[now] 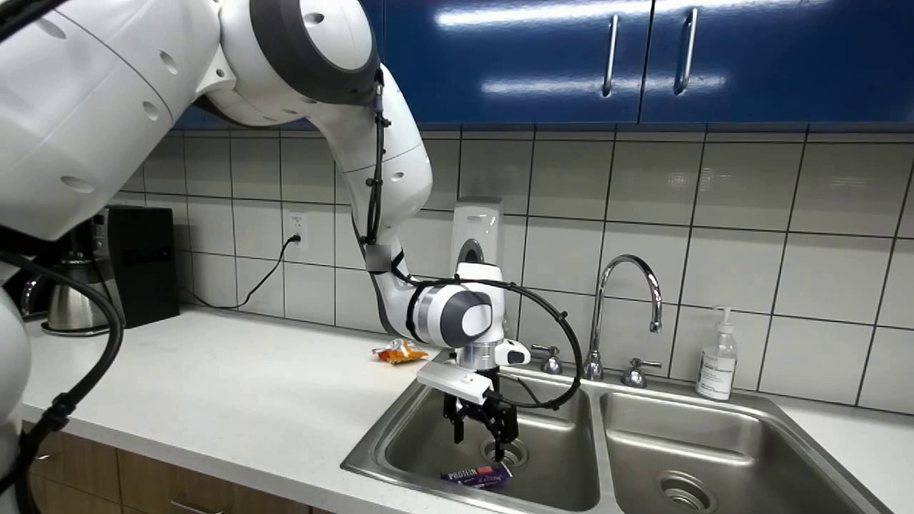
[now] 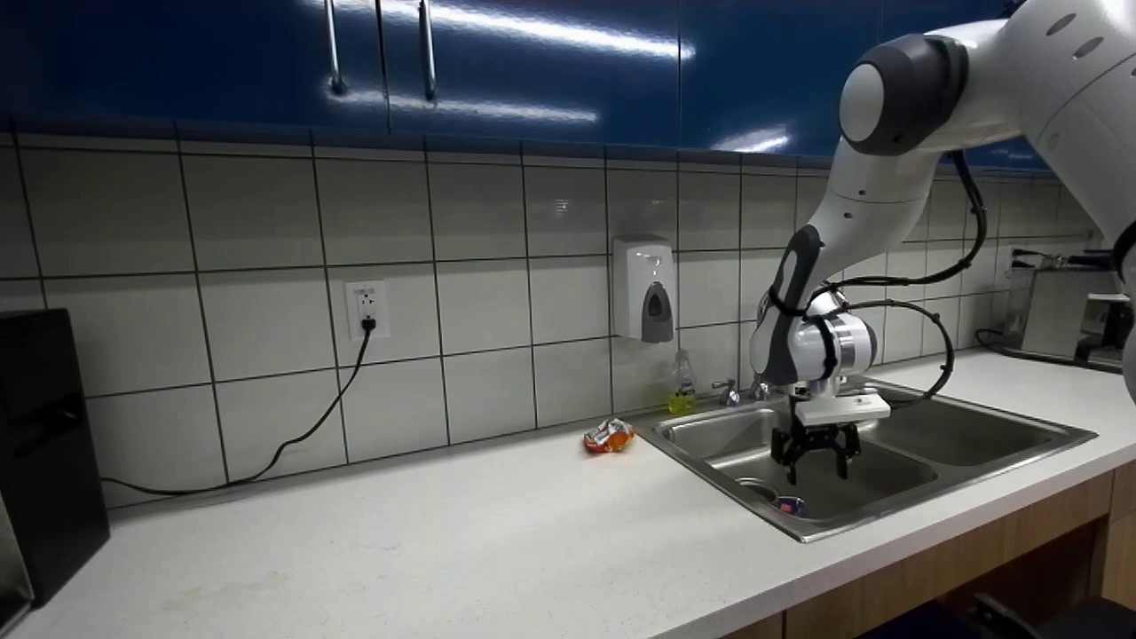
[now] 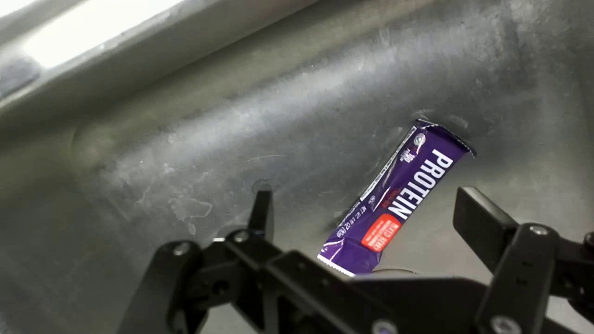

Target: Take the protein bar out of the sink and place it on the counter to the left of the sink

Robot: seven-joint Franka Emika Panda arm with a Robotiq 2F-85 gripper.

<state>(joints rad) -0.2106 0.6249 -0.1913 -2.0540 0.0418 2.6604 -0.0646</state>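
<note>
The protein bar [image 1: 477, 476] is a purple wrapper with a red patch. It lies flat on the floor of the left basin of the sink [image 1: 605, 457], beside the drain. It is mostly hidden by the rim in an exterior view [image 2: 790, 506]. My gripper [image 1: 478, 448] is open and empty, pointing down over that basin, above and apart from the bar; it also shows open in an exterior view [image 2: 816, 477]. In the wrist view the bar [image 3: 399, 199] lies slanted between the two spread fingers [image 3: 365, 194]. The off-white counter [image 1: 285, 385] extends left of the sink.
An orange wrapper scrap [image 1: 400, 351] lies on the counter by the sink's back left corner. The chrome faucet [image 1: 596, 321] and a soap bottle [image 1: 717, 360] stand behind the sink. A wall dispenser [image 2: 644, 288] hangs above. A black coffee machine [image 1: 139, 264] stands far left.
</note>
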